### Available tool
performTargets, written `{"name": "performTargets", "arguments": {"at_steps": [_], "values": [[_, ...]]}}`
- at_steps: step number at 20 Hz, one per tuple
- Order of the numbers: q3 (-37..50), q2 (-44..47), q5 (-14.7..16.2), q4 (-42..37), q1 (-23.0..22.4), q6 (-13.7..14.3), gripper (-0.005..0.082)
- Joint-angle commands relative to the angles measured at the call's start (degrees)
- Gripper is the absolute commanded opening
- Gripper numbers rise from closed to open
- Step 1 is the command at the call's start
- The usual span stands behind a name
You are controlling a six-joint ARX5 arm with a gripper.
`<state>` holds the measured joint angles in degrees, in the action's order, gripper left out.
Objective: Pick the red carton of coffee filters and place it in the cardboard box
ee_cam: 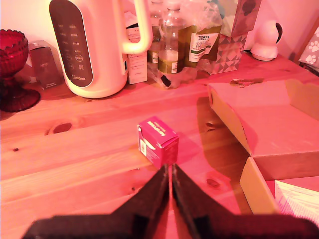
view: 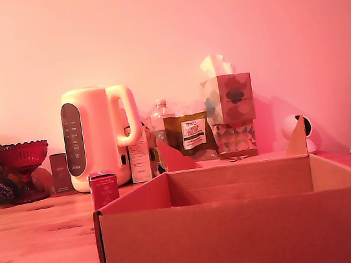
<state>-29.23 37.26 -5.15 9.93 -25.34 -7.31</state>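
Note:
The red carton of coffee filters point(ee_cam: 157, 141) stands on the wooden table, white lettering on its top face. In the exterior view this carton point(view: 104, 188) sits just left of the cardboard box point(view: 242, 236), in front of the kettle. My gripper point(ee_cam: 169, 170) shows in the wrist view and at the top left of the exterior view. Its two dark fingers are pressed together, shut on nothing, with their tips a short way from the carton's near corner. In the wrist view the cardboard box point(ee_cam: 269, 119) lies open beside the carton, a printed white paper inside it.
A cream kettle point(view: 98, 136) stands behind the carton, with a red glass bowl point(view: 22, 156), a dark slim box point(view: 60, 172), bottles, a Tesco pouch point(view: 192, 135), stacked tissue boxes point(view: 230, 101) and a small white camera point(view: 296, 129) along the wall.

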Motion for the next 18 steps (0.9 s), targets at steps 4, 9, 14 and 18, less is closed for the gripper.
{"name": "performTargets", "arguments": {"at_steps": [4,9,14,18], "values": [[0.9,-0.09,1.7,-0.94,0.2,-0.17,-0.0024],[0.9,0.31,2.78,-2.16,0.15,-0.68,-0.0024],[0.81,10.21,6.8,-14.01,-0.2,-3.93,-0.0024],[-0.72,22.25,4.13,-19.34,-0.94,-6.93,-0.0023]]}}
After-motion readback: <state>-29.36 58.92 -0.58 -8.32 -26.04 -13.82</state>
